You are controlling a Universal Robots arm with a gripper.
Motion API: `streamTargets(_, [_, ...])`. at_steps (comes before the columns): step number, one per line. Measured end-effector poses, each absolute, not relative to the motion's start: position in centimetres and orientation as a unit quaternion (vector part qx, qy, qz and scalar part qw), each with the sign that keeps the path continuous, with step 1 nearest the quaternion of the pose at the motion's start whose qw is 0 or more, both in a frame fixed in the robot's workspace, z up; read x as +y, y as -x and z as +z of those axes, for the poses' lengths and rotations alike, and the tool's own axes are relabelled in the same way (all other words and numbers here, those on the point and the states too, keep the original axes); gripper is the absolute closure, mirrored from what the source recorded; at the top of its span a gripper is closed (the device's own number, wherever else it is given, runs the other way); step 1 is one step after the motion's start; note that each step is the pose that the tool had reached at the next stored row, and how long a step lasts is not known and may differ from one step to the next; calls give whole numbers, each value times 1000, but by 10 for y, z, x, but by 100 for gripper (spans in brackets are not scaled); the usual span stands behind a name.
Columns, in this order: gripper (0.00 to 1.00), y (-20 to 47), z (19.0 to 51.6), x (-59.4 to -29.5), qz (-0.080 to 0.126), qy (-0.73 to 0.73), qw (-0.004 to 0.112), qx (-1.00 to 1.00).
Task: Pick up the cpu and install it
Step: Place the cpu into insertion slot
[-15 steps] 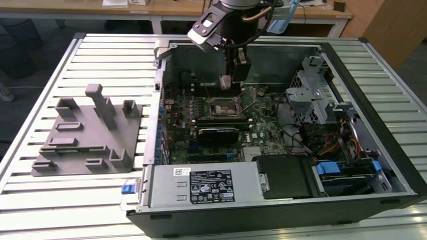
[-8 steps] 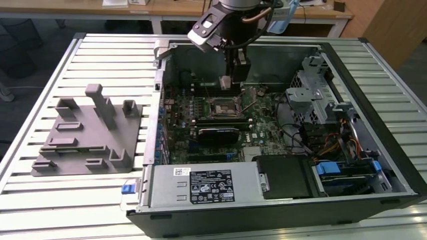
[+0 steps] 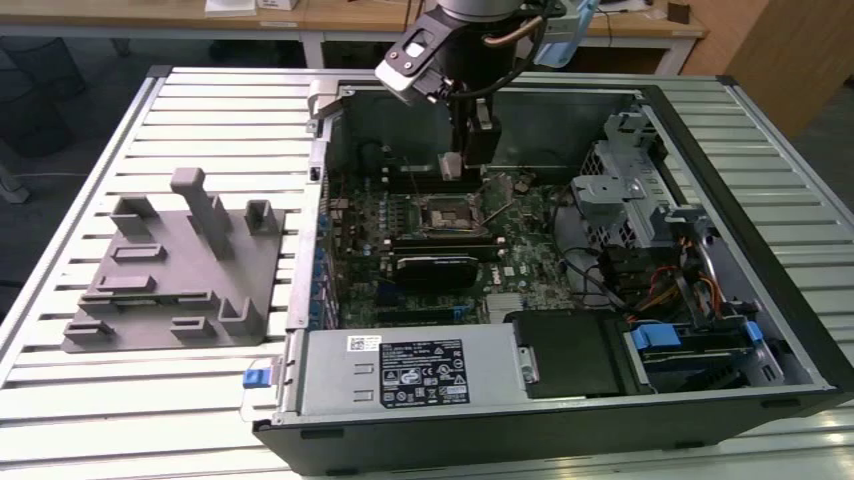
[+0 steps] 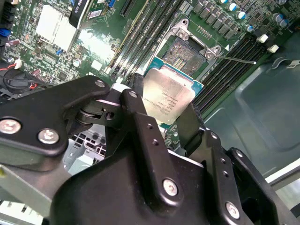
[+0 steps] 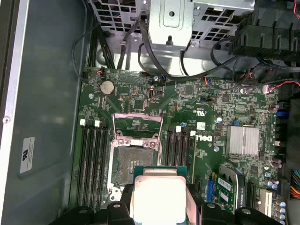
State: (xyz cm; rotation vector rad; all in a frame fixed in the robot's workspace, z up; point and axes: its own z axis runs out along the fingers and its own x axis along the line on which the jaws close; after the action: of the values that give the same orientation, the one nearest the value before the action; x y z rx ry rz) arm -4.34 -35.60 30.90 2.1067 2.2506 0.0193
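The cpu is a flat square chip with a pale silver top, and my gripper is shut on it, with black fingers pressing its two opposite edges. In the first wrist view the cpu hangs just beside the open motherboard socket, whose metal load frame is flipped up. The exterior view has my gripper reaching down into the open computer case, holding the cpu a little above and behind the socket.
The computer case lies open on a slatted table. Memory slots flank the socket. A drive cage and cables stand on the exterior view's right, and a power supply at the front. A grey block fixture sits outside the case.
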Motion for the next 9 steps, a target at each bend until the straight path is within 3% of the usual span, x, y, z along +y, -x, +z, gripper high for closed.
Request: streamTargets(9, [47,43,299,-356,6,-683,29,730])
